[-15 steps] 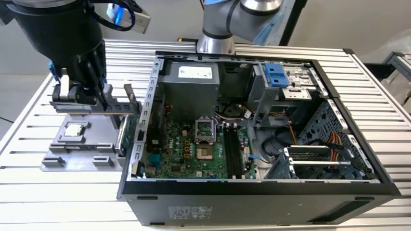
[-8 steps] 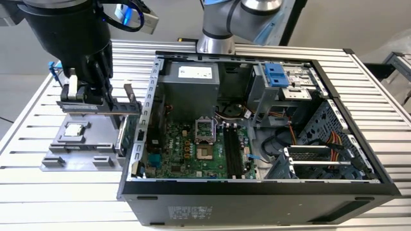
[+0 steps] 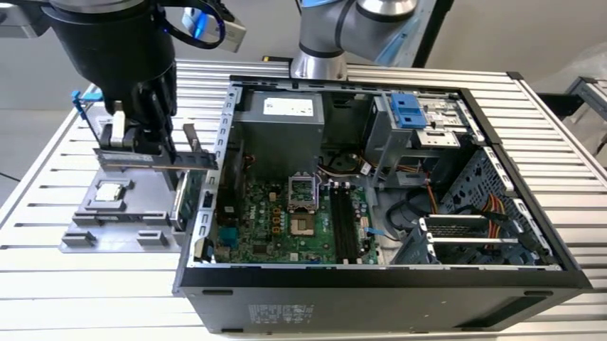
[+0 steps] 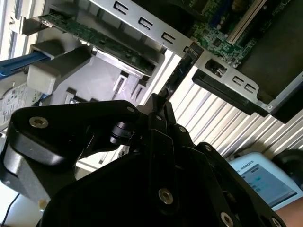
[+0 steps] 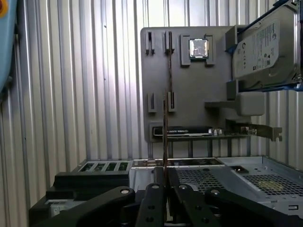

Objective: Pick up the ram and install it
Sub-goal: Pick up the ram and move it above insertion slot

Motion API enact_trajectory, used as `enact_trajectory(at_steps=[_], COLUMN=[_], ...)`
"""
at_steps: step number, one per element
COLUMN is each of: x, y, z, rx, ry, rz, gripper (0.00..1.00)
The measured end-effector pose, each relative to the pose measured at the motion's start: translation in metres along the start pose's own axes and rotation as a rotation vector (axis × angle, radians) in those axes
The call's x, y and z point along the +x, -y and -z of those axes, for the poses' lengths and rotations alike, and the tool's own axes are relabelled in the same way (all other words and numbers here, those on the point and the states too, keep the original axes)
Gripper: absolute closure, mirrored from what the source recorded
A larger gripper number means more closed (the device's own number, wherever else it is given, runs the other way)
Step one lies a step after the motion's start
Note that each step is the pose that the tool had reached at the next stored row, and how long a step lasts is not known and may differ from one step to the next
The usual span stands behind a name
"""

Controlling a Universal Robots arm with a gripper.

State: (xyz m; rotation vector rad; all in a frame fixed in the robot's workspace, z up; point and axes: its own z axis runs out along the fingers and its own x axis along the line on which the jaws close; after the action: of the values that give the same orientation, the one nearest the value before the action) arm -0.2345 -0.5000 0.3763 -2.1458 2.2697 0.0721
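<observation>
Closest to you, the tool (image 5: 164, 178) is clenched on the ram (image 5: 165, 113), held edge-on over the grey tray (image 5: 189, 90) on the bench (image 5: 94, 71), just beside the open case (image 3: 379, 280). That tray carries a chip (image 5: 199, 48), a drive (image 5: 262, 47) and a card (image 5: 189, 131); I judge the thin stick could twist in so narrow a grip, or snag the card or the case rim, if you swing it low toward the board's slots (image 3: 343, 227).

Arm (image 3: 320, 44): silver-grey tubular links and joints, with a blue joint cap (image 3: 201, 23) and a black cable (image 3: 210, 41) looped under it. Pincer (image 5: 165, 177) (image 4: 161, 101): matte black linkage body and fingers. Round silver screws (image 4: 164, 195) are seen in both wrist views.
</observation>
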Motion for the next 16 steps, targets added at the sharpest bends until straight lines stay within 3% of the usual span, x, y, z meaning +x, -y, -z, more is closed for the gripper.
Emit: enact_trajectory(at_steps=[16], x=[-0.0017], y=[0.0300], z=[0.0006], rx=[0.0007], ry=[0.0004], rz=[-0.018], gripper=[1.00])
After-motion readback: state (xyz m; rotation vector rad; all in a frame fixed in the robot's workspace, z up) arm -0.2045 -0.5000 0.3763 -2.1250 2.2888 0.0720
